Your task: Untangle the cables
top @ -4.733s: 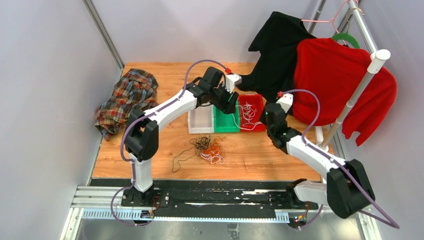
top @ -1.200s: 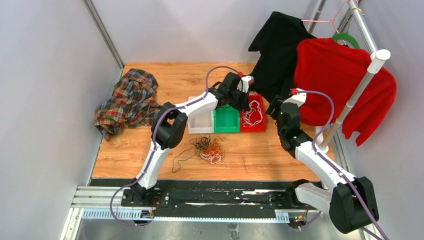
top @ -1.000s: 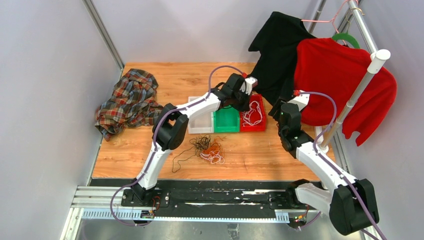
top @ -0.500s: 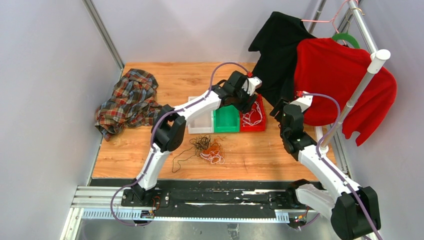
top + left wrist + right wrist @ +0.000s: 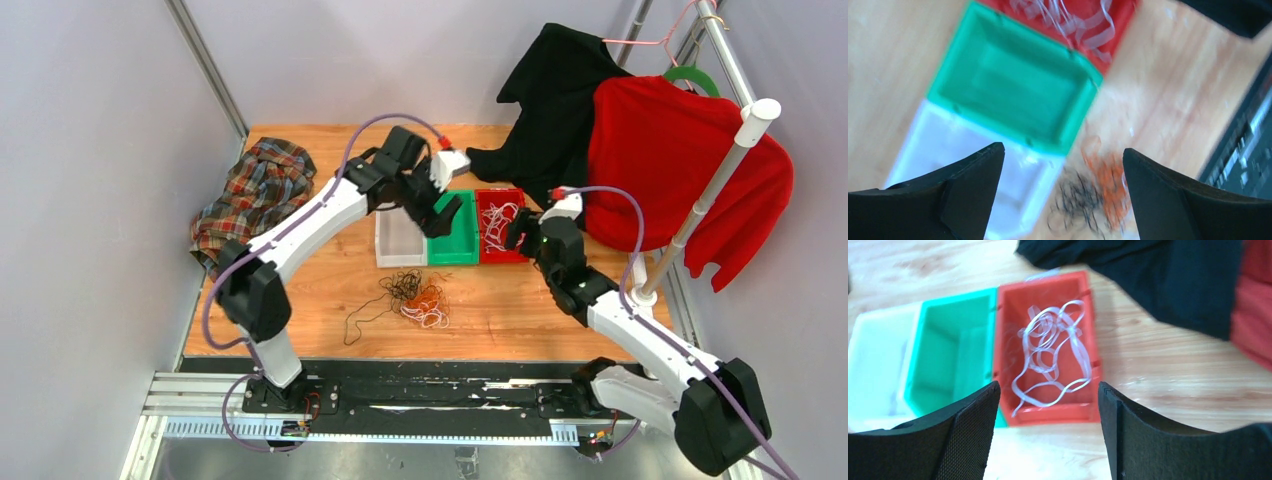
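- Looking at the top view first: the left gripper (image 5: 440, 214) hangs over the white bin (image 5: 400, 252) and the green bin (image 5: 458, 250). Its jaws are spread and there's nothing in them.
- The right gripper (image 5: 515, 232) is over the right side of the red bin (image 5: 503, 258), also wide apart and empty.
- A white cable (image 5: 496, 225) lies bundled in the red bin. The cable tangle (image 5: 415, 295), black and orange with a bit of white, sits on the table (image 5: 300, 300) just near of the bins.
- The left wrist view is pretty blurry, but the fingers (image 5: 963, 195) are clearly apart above the green bin. The cable tangle shows between their tips.
- In the right wrist view the fingers (image 5: 963, 440) are apart with nothing gripped. The white cable is looped inside the red bin, and a black garment (image 5: 1158, 280) lies far right.
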